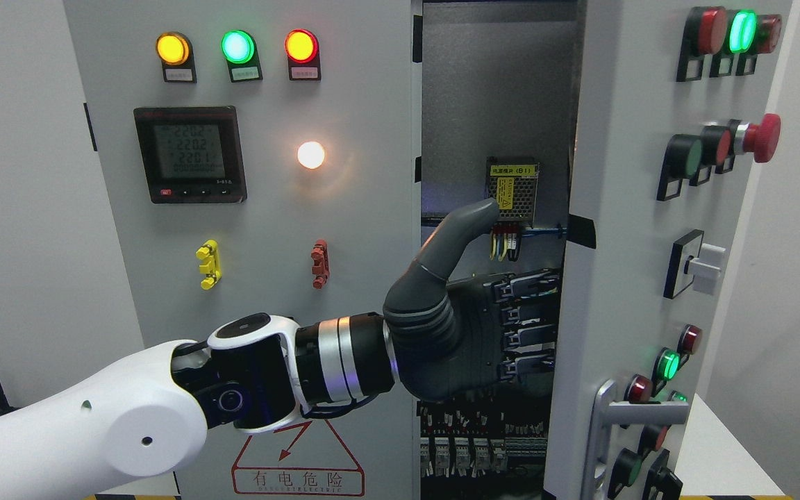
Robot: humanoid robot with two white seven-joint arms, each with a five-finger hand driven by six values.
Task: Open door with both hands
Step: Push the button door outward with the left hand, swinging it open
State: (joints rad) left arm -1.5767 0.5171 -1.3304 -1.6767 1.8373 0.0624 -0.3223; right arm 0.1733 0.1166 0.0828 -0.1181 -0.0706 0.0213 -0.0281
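Door [643, 229] ajar, edge-on; left robot hand [504, 326] fingers behind edge.

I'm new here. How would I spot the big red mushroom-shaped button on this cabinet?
Start at the right-hand door, swung partly open and seen at an angle. Go to its upper half, below the top row of lamps. The red mushroom button sticks out far past the flatter green and red buttons beside it, on a silver collar.
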